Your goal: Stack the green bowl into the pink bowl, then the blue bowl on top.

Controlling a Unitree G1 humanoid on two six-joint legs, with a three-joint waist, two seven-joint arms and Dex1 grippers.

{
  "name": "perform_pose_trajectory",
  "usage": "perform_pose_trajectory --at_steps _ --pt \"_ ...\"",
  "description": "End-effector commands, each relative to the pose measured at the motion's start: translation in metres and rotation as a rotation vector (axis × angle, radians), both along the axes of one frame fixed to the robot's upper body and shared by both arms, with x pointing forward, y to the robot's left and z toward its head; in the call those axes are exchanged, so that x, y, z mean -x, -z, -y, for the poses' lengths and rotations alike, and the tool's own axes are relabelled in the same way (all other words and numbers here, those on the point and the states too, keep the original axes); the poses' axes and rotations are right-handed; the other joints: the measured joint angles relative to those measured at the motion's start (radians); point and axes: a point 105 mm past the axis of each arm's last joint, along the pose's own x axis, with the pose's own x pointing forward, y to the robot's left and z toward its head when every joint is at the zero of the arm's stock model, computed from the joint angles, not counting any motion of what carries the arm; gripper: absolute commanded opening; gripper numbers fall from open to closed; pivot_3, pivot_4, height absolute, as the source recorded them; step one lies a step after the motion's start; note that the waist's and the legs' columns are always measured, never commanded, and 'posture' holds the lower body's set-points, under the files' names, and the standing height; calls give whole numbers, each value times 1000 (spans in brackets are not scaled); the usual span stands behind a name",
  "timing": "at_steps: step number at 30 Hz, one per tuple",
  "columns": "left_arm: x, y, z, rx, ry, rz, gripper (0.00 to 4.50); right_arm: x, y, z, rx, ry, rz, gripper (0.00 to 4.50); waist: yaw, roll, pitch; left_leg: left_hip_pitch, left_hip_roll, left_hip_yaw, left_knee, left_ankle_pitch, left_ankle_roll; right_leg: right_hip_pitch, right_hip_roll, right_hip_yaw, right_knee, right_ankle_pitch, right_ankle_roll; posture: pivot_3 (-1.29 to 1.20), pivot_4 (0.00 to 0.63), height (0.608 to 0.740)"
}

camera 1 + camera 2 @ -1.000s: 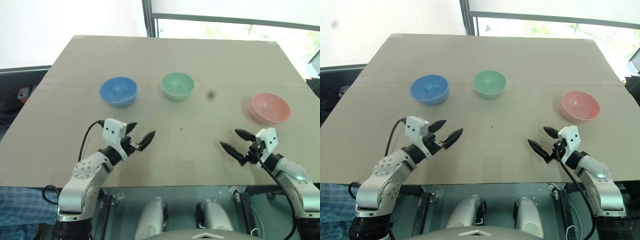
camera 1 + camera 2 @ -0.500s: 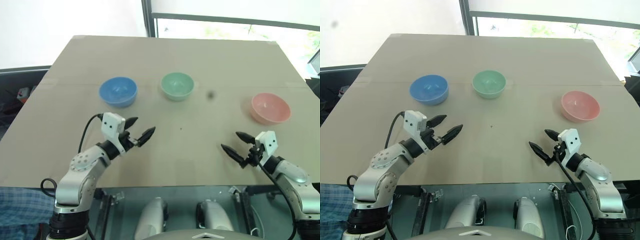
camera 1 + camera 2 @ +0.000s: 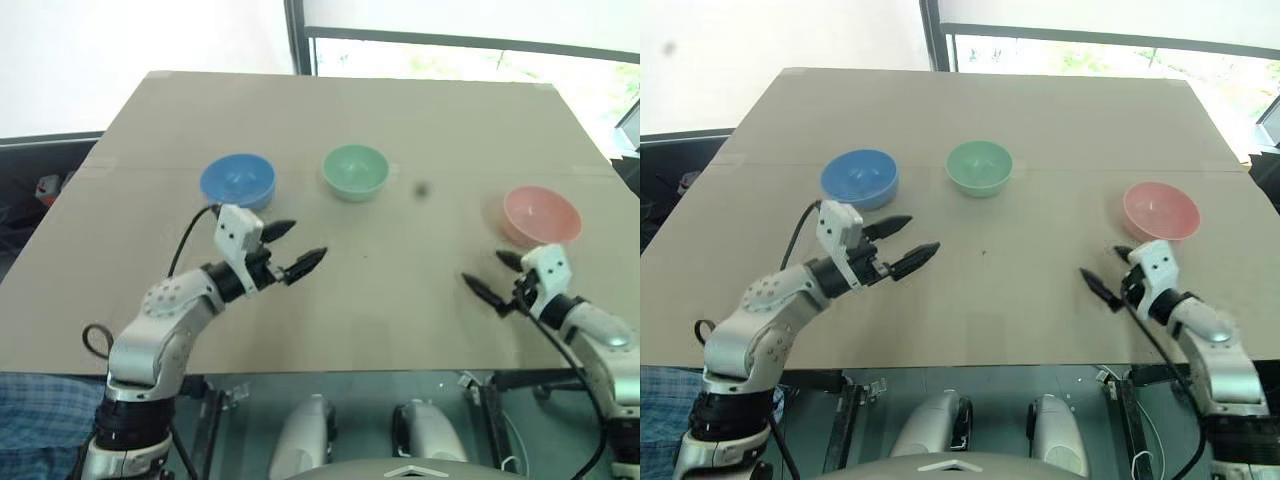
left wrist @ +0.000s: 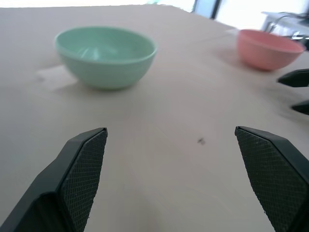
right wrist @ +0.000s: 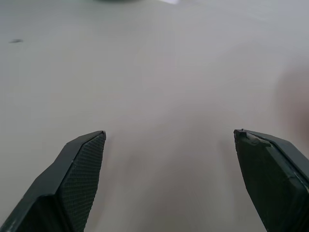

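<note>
Three small bowls sit apart on a tan worktop [image 3: 330, 120]: the blue bowl [image 3: 237, 181] at the robot's left, the green bowl [image 3: 355, 171] near the middle and the pink bowl [image 3: 541, 215] out to the right, each upright and empty. The left pincer [image 3: 296, 247], fingers spread and holding nothing, hovers just in front of the blue bowl, angled toward the green one. The right pincer [image 3: 497, 278], likewise spread wide and empty, hangs above the worktop just in front of the pink bowl
</note>
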Motion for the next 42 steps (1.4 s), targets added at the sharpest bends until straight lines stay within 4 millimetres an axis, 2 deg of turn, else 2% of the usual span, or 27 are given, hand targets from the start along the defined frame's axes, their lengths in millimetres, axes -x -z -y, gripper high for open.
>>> perform_pose_trajectory --at_steps 1,5,12,15,19,22,29,32,37,40,41,42 --pt "17 -13 17 7 165 13 4500 -8 -20 19 201 37 86 4461 0 0 0 0 0 0 0 0 0 0 0 0 0 0 0 0 150 740" --pt "22 -12 21 -21 245 10 4500 -19 -37 25 311 55 139 4461 -4 0 0 0 0 2 -2 0 0 -1 1 1 -1 0 0 0 150 740" --pt "19 -11 22 -35 269 27 4500 -32 -50 27 361 42 172 4461 1 0 0 0 0 1 0 0 0 0 1 1 -1 0 0 0 150 740" --pt "19 -11 23 -33 272 31 4500 -37 -48 27 345 48 151 4461 0 0 0 -1 0 1 0 0 0 0 1 1 -2 0 0 0 150 740" --pt "19 -14 28 -17 292 40 4500 -49 -33 44 341 100 53 4461 1 0 0 -1 0 1 0 0 0 0 1 1 -2 0 0 0 150 740" --pt "19 -16 30 -12 302 45 4500 -58 -31 55 351 127 13 4461 0 0 0 -1 0 1 0 0 0 0 1 1 -1 0 0 0 150 740" --pt "21 -21 33 7 330 47 4500 -68 -23 63 405 102 -54 4461 -2 1 1 -1 0 1 -1 0 0 0 1 1 -2 0 0 0 150 740" --pt "23 -20 34 9 345 39 4500 -71 -23 60 411 83 -53 3658 -1 1 1 -1 0 1 -1 0 0 0 1 1 -2 0 0 0 150 740" --pt "23 -18 33 16 340 26 4500 -72 -23 58 434 59 -54 1646 -1 1 1 -1 0 1 0 0 0 0 1 1 -2 0 0 0 150 740" --pt "25 -18 34 44 340 14 4500 -72 -23 58 440 51 -54 264 -3 1 1 -1 0 1 0 0 0 0 1 1 -2 0 0 0 150 740" --pt "26 -17 35 41 343 13 4500 -72 -23 58 444 48 -51 14 -3 0 0 -1 0 1 0 0 0 0 1 1 -2 0 0 0 150 740" --pt "26 -17 35 39 343 13 4500 -72 -24 57 446 45 -48 14 -3 0 0 -1 0 1 0 0 0 0 1 1 -2 0 0 0 150 740"
